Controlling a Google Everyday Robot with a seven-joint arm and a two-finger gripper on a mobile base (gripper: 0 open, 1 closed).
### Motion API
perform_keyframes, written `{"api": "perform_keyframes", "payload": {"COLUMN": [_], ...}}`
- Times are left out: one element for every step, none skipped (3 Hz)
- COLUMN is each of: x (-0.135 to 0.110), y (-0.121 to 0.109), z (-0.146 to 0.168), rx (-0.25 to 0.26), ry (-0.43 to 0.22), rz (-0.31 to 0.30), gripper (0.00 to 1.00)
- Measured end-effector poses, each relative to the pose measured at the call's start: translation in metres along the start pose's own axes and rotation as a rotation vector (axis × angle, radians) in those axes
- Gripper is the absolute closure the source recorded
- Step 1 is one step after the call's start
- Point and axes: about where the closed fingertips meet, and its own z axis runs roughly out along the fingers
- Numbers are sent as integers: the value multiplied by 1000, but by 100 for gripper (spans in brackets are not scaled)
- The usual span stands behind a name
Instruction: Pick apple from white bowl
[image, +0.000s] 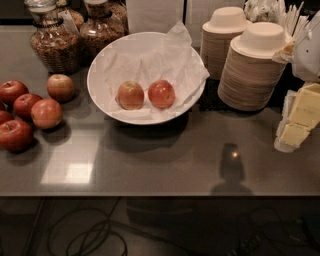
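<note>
The white bowl (100, 75), wide and shallow and lined with crumpled white paper, stands at the middle back of the grey counter. Two apples lie side by side in it. The deep red apple (161, 94) is on the right and a paler yellow-orange apple (130, 95) is on the left. My gripper (299, 120) shows at the right edge as a white body with pale yellowish parts. It is well to the right of the bowl, apart from it, with nothing visibly in it.
Several loose red apples (30, 112) lie on the counter at the left. Two glass jars (55, 42) stand at the back left. Two stacks of tan paper bowls (250, 70) stand right of the white bowl. The counter's front edge (150, 194) runs across below, with cables on the floor.
</note>
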Motion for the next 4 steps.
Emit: {"api": "perform_keyframes", "payload": {"x": [-3, -31, -32, -54], "y": [-3, -19, -19, -17], "z": [2, 22, 22, 40], "rx": [8, -8, -7, -39], "ry": [-1, -19, -19, -50], "rz": [-4, -39, -38, -34], "gripper": [0, 0, 0, 0]}}
